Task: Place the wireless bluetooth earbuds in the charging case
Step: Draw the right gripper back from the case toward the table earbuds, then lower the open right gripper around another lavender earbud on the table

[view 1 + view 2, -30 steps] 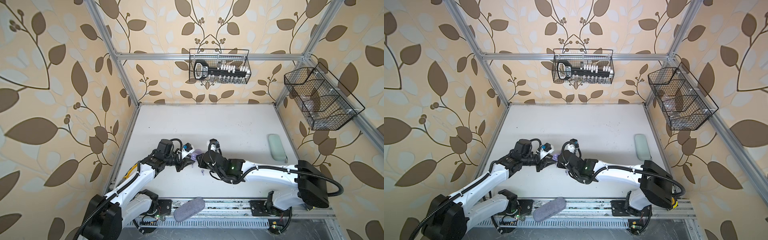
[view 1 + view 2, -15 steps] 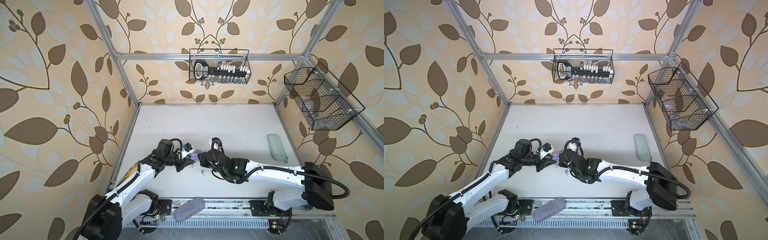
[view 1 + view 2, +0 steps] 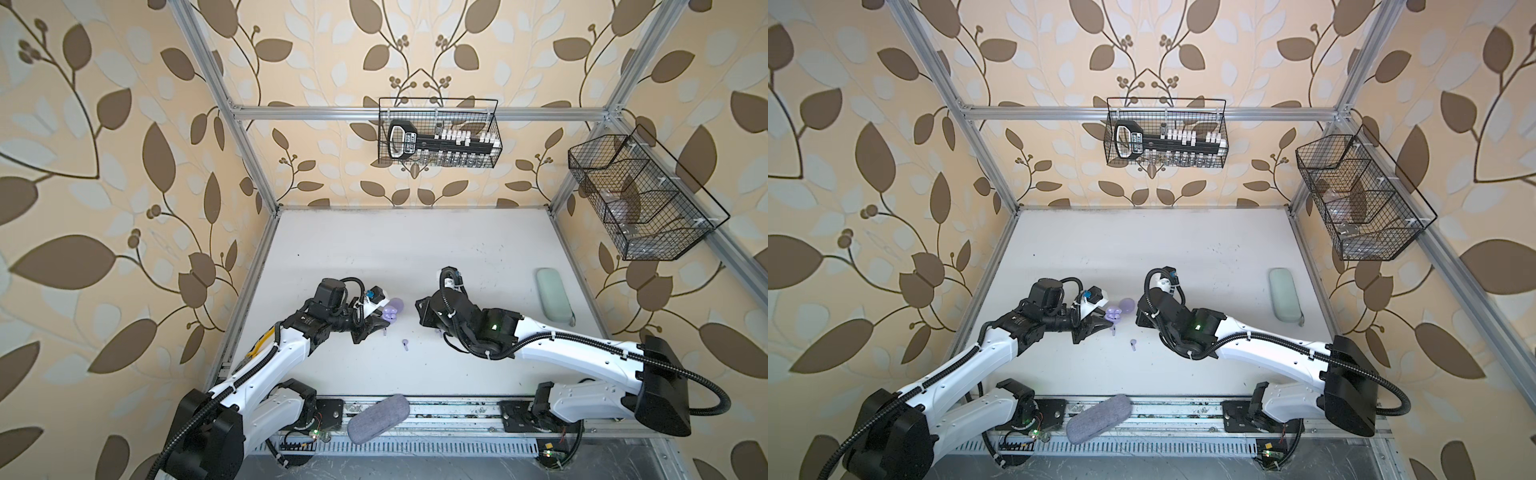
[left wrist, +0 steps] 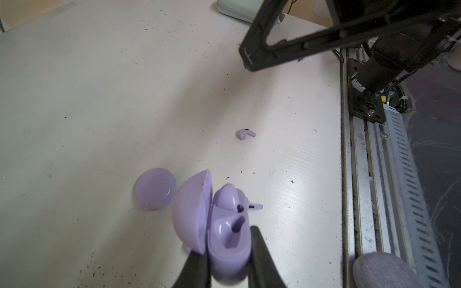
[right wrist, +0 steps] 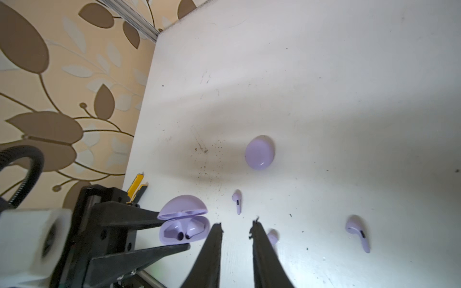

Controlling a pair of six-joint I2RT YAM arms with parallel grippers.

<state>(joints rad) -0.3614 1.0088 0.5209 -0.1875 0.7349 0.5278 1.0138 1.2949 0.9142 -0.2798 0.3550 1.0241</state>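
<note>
In a top view my left gripper (image 3: 380, 323) clamps the open charging case (image 3: 389, 310) above the bench (image 3: 415, 257). Left wrist view: one earbud (image 4: 228, 197) sits inside. Right wrist view: my right gripper (image 5: 237, 224) is apart and empty, near three loose earbuds (image 5: 237, 200)

From the right wrist, one earbud (image 5: 272, 236) lies half behind a finger (image 5: 264, 256) of the right gripper (image 5: 236, 223), smeared, its stem lost. From the left wrist, the left gripper (image 4: 222, 239) runs off the view's edge. Just beyond the charging case (image 4: 228, 259) it clamps, another earbud (image 4: 256, 206) shows only its stem, the head probably behind the case. In both top views the right gripper's fingertips are hidden under its own wrist.
</note>
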